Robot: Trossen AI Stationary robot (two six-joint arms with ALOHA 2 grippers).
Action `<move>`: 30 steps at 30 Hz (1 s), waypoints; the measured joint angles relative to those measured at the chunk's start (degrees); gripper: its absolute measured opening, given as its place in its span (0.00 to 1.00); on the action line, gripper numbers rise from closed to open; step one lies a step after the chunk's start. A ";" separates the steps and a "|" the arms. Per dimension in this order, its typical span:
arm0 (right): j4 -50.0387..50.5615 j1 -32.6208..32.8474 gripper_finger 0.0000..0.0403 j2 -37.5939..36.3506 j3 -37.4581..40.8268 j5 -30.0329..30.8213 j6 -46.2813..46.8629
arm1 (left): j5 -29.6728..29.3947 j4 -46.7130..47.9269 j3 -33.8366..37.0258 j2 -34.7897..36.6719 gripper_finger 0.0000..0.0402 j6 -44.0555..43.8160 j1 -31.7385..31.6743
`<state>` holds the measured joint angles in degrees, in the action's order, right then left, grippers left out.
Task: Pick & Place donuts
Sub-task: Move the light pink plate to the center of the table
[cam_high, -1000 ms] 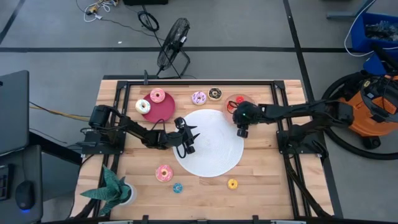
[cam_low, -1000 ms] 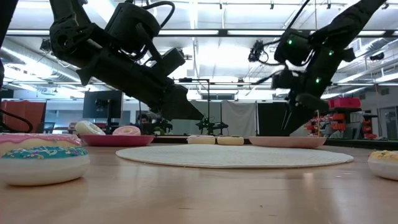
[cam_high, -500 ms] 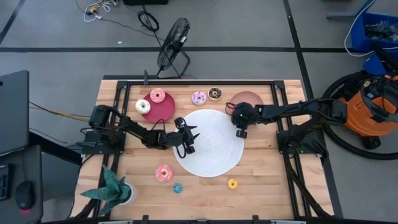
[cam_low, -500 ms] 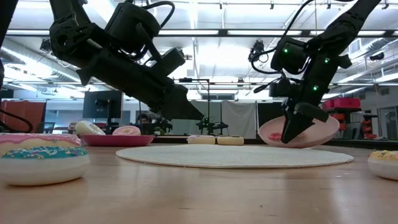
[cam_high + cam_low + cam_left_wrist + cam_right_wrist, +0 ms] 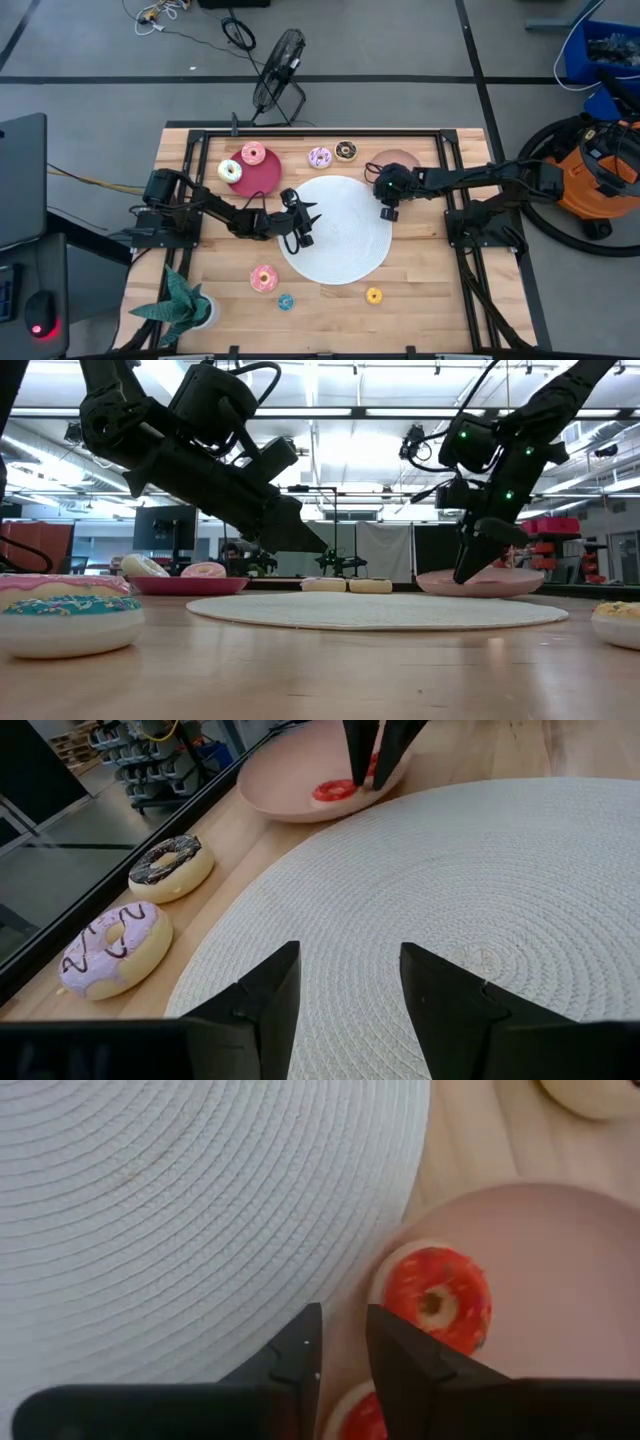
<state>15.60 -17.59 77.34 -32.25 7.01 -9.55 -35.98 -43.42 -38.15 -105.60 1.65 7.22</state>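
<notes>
My right gripper (image 5: 388, 197) is shut on the near-left rim of the salmon-pink plate (image 5: 400, 160). Two tiny red donuts (image 5: 437, 1300) (image 5: 335, 790) lie on that plate. My left gripper (image 5: 301, 226) is open and empty, above the left edge of the big white disc (image 5: 340, 240). A pink donut (image 5: 253, 153) and a white donut (image 5: 230, 171) lie on the crimson plate (image 5: 265, 180). The purple donut (image 5: 320, 157) and the chocolate donut (image 5: 346, 151) lie on the table at the far side. A pink donut (image 5: 264, 278), a blue donut (image 5: 286, 301) and a yellow donut (image 5: 374, 295) lie near the front. My right gripper pinches the salmon-pink plate's rim (image 5: 372, 1285) on the side next to the white disc, one finger (image 5: 392, 1345) inside the plate and one (image 5: 303, 1345) outside. The fingers come from above, pointing down. The plate sits low and slightly tilted (image 5: 482, 582).
A potted plant (image 5: 185, 305) stands at the front left corner. A black frame (image 5: 320, 131) runs around the table. A fan (image 5: 278, 60) stands beyond the far edge. The white disc's middle is bare.
My right gripper has come down and shut on the salmon-pink plate's rim. Half a second ago it had tipped the plate up on that side. The plate has since come partly back down, still slightly tilted.
</notes>
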 joint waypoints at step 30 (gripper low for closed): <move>2.85 0.07 0.09 2.06 0.07 3.86 2.26 | -0.01 -0.04 0.00 0.02 0.44 -0.07 -0.04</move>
<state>18.45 -17.52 79.40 -32.18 10.87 -7.29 -35.99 -43.46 -38.15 -105.58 1.58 7.18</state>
